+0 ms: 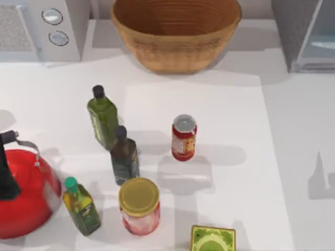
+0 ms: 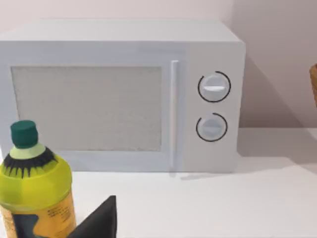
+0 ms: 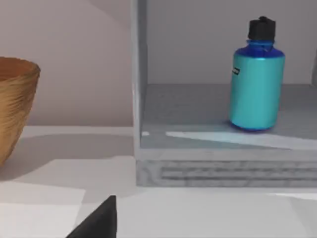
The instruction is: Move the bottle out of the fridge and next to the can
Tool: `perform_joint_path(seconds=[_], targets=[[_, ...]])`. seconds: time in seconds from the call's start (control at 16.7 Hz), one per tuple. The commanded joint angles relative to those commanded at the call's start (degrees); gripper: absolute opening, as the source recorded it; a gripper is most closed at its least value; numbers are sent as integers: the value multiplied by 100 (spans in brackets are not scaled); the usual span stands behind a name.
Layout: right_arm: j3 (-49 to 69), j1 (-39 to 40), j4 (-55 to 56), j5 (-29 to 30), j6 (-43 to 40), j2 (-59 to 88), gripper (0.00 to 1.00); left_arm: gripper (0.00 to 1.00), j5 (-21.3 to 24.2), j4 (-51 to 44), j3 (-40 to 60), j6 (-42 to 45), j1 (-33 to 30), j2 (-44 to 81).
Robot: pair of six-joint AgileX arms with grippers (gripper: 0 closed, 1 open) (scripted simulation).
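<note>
The fridge [image 1: 306,36] is cut off at the table's far right corner, its door open. The bottle [image 3: 256,79] stands upright inside on the grey floor. The can [image 1: 183,137] stands mid-table, well apart. I cannot tell either pincer's state

Teal, blue-shouldered bottle [image 3: 256,84]; red, silver-topped can [image 1: 183,137]

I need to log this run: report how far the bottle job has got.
Done: nothing visibly. The bottle stands upright inside the open fridge. In hand: the right wrist view faces it, nothing gripping it. Left: grasp it, carry it out, set it beside the can mid-table.
</note>
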Motion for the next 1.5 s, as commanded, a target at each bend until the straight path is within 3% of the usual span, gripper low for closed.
perform_joint_path(seconds=[0.3,0.54,1.26,1.5], targets=[[251,-65,279,-36,6,354,100,100,0,0,0,0,0,0],[1035,-245,1154,-189,27,1674,100,100,0,0,0,0,0,0],[4409,-1021,4930,-886,63,9524,100,100,0,0,0,0,0,0],[5315,-1239,5944,-1060,61,11469,100,100,0,0,0,0,0,0]])
